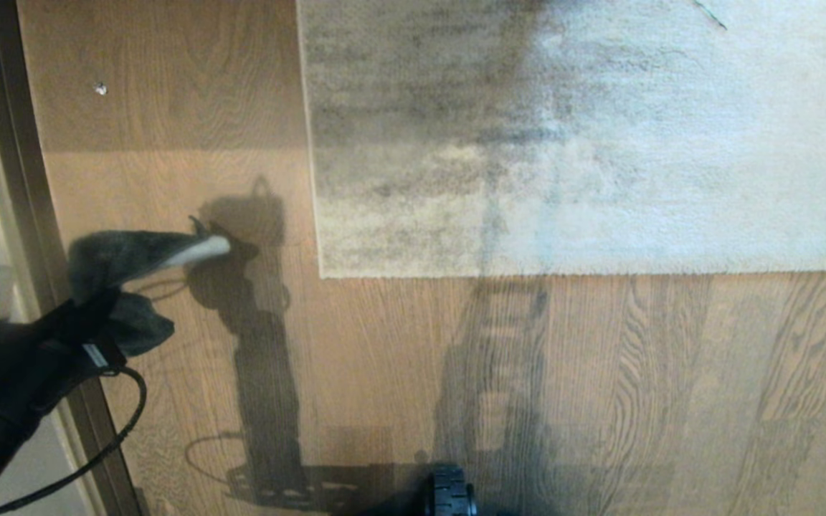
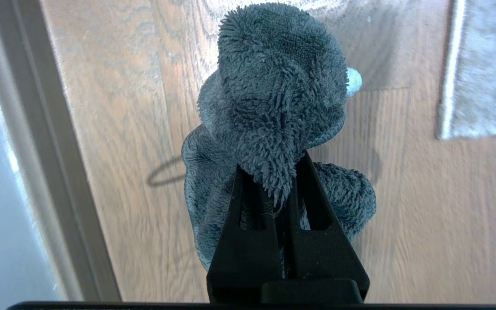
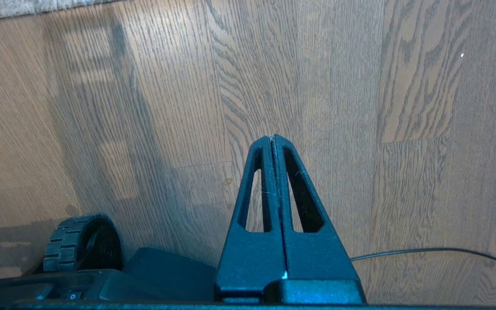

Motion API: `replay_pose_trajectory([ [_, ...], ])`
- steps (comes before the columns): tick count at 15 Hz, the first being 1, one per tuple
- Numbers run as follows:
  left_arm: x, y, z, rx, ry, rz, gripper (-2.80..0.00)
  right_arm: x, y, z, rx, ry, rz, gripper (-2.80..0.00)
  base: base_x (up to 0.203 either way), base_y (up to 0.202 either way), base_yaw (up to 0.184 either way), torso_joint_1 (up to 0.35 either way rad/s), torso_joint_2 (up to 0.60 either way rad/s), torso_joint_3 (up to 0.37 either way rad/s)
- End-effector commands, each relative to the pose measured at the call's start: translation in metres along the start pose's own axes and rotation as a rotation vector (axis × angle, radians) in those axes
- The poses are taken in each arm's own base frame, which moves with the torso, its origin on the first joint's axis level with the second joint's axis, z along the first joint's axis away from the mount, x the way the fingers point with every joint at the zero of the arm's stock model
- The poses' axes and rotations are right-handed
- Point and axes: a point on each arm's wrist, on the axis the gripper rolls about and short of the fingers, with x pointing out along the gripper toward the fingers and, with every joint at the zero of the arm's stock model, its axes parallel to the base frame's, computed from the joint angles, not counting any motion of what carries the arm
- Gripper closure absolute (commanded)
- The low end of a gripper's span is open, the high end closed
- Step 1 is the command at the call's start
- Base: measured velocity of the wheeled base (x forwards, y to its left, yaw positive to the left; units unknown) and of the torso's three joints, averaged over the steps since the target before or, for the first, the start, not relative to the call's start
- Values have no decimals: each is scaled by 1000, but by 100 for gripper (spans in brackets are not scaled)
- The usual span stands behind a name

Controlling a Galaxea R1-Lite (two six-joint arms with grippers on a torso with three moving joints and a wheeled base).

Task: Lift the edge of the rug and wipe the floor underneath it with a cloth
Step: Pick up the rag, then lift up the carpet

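Head view: the left tool, at the end of a black arm low on the robot's left, is clamped on the cloth, a fuzzy dark grey wad whose white underside pokes out ahead of the tool. The bundle hangs above the floor, brown wood-grain planks, and throws a long shadow beside it. The rug edge lies flat ahead and to the right of the tool, well apart from the cloth, its corner squared on the planks. A dark baseboard strip runs just behind the arm on its left. A black wheel of the base shows near the bottom.

Left wrist view: the tool's two black fingers are pressed nearly together with a tuft of the cloth pinched between them; the rest billows above and around the tips. The rug edge sits off to one side, flat, with bare floor between it and the cloth. The baseboard strip passes on the other side.

Right wrist view: the right tool is fully closed, tip against tip, holding nothing and hanging over bare floor. A sliver of rug edge shows far beyond it. The wheel and a thin black cable lie near its base.
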Motion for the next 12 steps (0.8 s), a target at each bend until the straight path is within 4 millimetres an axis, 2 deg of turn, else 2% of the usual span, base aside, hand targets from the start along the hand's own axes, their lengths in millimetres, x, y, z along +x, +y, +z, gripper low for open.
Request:
replay_pose_trajectory([
  [1,-18,0,9,1,-69,3,0,0,0,0,0,-1,0,0,0,0,0,0,0,0],
  [8,-37,0,17,-1,-99,2,0,0,0,0,0,1,0,0,0,0,0,0,0,0],
  [12,-50,-1,17,0,-50,-2,0,0,0,0,0,0,0,0,0,0,0,0,0,0],
])
